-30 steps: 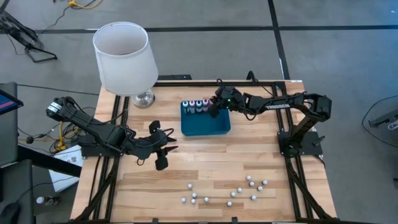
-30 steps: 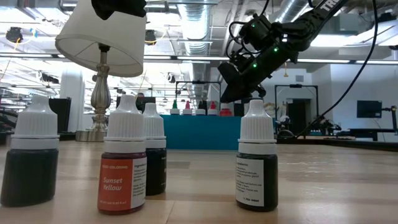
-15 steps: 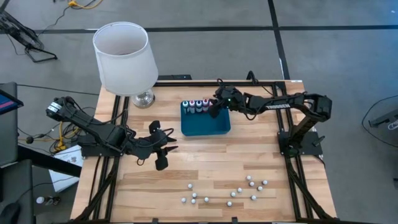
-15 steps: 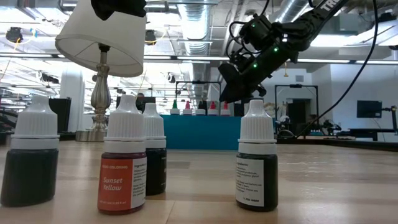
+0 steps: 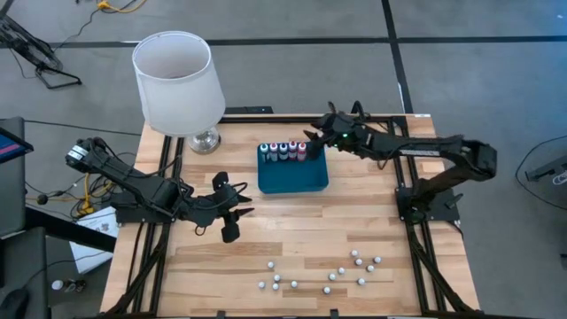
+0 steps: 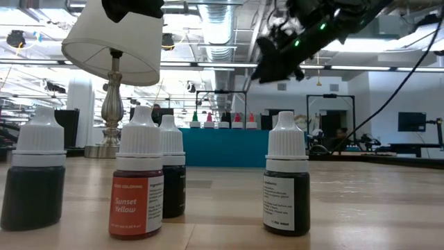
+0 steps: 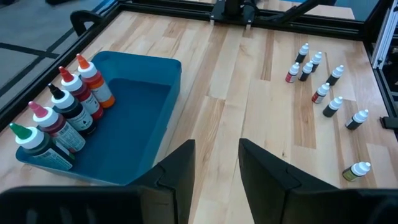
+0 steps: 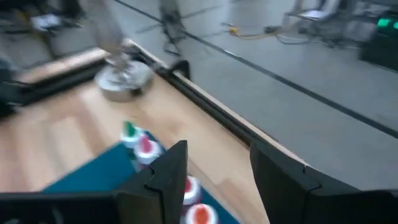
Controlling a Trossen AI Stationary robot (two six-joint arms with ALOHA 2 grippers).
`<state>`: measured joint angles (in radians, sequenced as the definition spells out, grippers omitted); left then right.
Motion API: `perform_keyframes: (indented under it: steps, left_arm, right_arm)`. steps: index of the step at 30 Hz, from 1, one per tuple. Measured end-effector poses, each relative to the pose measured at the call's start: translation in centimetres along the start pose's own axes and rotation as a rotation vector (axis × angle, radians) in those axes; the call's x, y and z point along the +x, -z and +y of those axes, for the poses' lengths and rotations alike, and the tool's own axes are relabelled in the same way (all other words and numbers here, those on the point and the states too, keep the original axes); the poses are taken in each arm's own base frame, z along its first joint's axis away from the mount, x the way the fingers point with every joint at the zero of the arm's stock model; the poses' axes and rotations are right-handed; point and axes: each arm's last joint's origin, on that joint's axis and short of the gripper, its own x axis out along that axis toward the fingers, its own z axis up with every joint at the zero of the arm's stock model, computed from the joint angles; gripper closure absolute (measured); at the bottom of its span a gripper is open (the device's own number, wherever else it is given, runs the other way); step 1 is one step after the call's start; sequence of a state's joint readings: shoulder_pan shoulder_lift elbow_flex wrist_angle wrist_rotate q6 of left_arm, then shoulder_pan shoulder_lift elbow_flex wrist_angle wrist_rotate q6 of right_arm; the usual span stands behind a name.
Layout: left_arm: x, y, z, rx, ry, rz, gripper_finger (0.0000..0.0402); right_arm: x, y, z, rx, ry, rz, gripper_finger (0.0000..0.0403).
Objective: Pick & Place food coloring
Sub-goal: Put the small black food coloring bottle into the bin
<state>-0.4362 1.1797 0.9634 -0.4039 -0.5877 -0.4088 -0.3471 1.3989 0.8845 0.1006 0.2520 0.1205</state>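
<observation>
So you have five bottles (image 5: 283, 151) standing in a row along the tray's (image 5: 292, 181) far edge, the right gripper (image 5: 327, 132) lifted clear with fingers spread and empty, the left gripper (image 5: 232, 213) parted and idle, and about a dozen loose bottles (image 5: 332, 270) left on the table's near side.

This is a robotics lab in a big open industrial hall. Bare ducts and pipes (image 6: 208, 28) run under the ceiling with strip lights between them. A butcher-block table (image 5: 292, 221) sits in a black metal frame (image 5: 425, 257) on grey concrete floor (image 5: 461, 62), cables (image 5: 53, 190) trailing beside it, monitors (image 6: 411, 121) far behind.
</observation>
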Motion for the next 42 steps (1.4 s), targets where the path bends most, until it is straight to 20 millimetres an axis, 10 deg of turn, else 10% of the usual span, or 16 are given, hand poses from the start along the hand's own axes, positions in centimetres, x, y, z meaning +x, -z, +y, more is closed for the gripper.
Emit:
perform_keyframes:
  steps: [9, 21, 42]
  left_arm:
    - [0.0, 0.0, -0.1, -0.01, 0.031, 0.005, 0.0288]
    - [0.0, 0.1, -0.3, -0.094, 0.101, 0.048, 0.0288]
    - [0.0, 0.2, -0.3, -0.105, 0.096, 0.057, 0.0288]
  right_arm:
    - [-8.1, -1.2, 2.9, -0.053, -0.331, 0.05, 0.0257]
    - [-19.0, 2.0, 6.7, 0.044, -0.666, 0.344, 0.0294]
    - [-23.5, 10.1, 12.0, 0.012, -0.595, 1.092, 0.0337]
